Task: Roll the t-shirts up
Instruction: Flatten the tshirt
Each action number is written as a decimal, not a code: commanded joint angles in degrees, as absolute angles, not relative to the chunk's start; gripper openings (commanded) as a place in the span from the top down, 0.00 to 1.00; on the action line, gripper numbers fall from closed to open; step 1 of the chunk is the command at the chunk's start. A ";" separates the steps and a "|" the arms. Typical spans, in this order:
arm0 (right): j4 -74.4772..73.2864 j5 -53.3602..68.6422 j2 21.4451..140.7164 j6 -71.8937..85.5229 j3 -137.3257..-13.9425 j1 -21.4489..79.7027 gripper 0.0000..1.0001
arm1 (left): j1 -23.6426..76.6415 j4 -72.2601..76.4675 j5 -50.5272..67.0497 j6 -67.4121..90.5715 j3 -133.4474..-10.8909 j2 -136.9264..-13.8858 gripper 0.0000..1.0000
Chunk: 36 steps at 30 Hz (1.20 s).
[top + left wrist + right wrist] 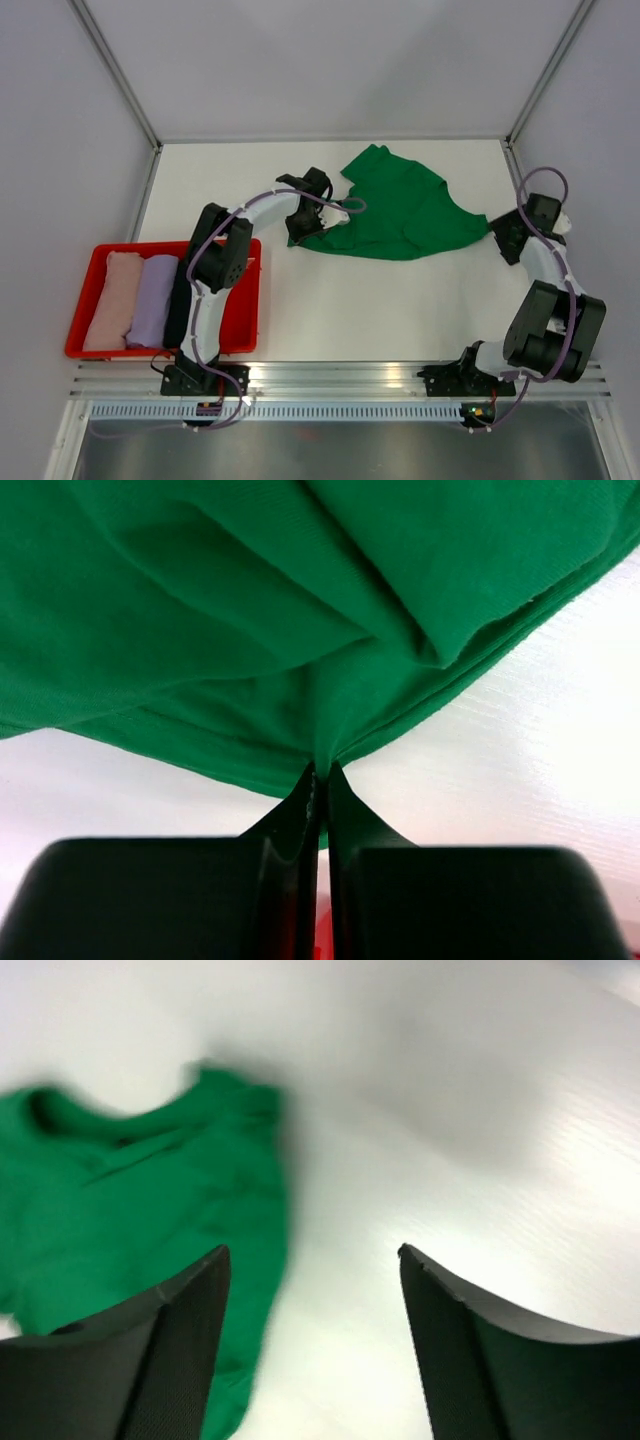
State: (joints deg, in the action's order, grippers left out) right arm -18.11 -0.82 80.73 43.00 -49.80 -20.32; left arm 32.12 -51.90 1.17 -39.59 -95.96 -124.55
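Note:
The bright green t-shirt [400,210] lies crumpled in the middle of the white table. My left gripper [322,205] is at its left edge, shut on a pinch of the green fabric [322,735], which lies slack. My right gripper [503,238] is open and empty just right of the shirt's right corner; the shirt shows blurred in the right wrist view [130,1220] beside the left finger. The pale pink [112,300], lavender [150,300] and black [180,300] t-shirts lie rolled side by side in the red tray [240,320].
The red tray sits at the table's left front, beside the left arm's base. Grey walls and metal posts enclose the table at the back and sides. An aluminium rail [330,380] runs along the near edge.

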 commanded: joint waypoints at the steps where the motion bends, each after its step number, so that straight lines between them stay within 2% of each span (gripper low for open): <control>1: -24.26 -6.51 73.31 45.62 -45.44 -24.61 0.22 | 31.73 -49.49 6.23 -36.12 -93.18 -122.26 0.98; 5: -22.33 -6.67 69.18 39.91 -44.47 -24.26 0.03 | 31.73 -47.64 7.38 -35.16 -89.75 -119.36 0.98; 8: -20.57 -6.86 71.61 35.78 -46.30 -23.91 0.02 | 31.73 -46.50 7.21 -35.16 -88.33 -118.04 0.98; 12: -20.47 2.00 83.03 31.91 -53.16 -23.21 0.19 | 31.73 -46.06 6.77 -34.63 -88.68 -117.95 0.98; 15: -20.66 2.99 91.39 31.99 -58.09 -20.84 0.28 | 31.73 -46.14 6.24 -33.66 -88.42 -117.69 0.98; 19: -18.64 3.42 98.16 33.92 -61.78 -18.28 0.33 | 31.73 -46.14 6.68 -33.66 -87.71 -116.37 0.98; 22: -16.88 1.59 100.89 35.15 -62.58 -18.19 0.54 | 31.73 -46.14 6.59 -33.22 -87.54 -115.49 0.98; 23: -16.44 1.32 101.86 35.16 -62.75 -18.19 0.66 | 31.73 -46.14 6.85 -33.14 -87.45 -114.79 0.98; 25: -16.26 0.53 103.09 34.98 -63.63 -18.19 0.82 | 31.64 -45.88 7.21 -31.91 -87.63 -113.82 0.98; 26: -16.52 0.35 103.01 34.98 -63.98 -18.19 1.00 | 31.47 -45.70 7.47 -31.21 -87.97 -112.77 0.98; 30: -19.49 0.35 97.40 33.58 -67.14 -18.19 1.00 | 28.75 -44.91 6.59 -27.08 -91.40 -106.99 0.98; 36: -28.02 -2.29 78.86 30.68 -76.54 -18.19 1.00 | 27.77 -49.03 3.61 -29.61 -97.11 -95.56 0.98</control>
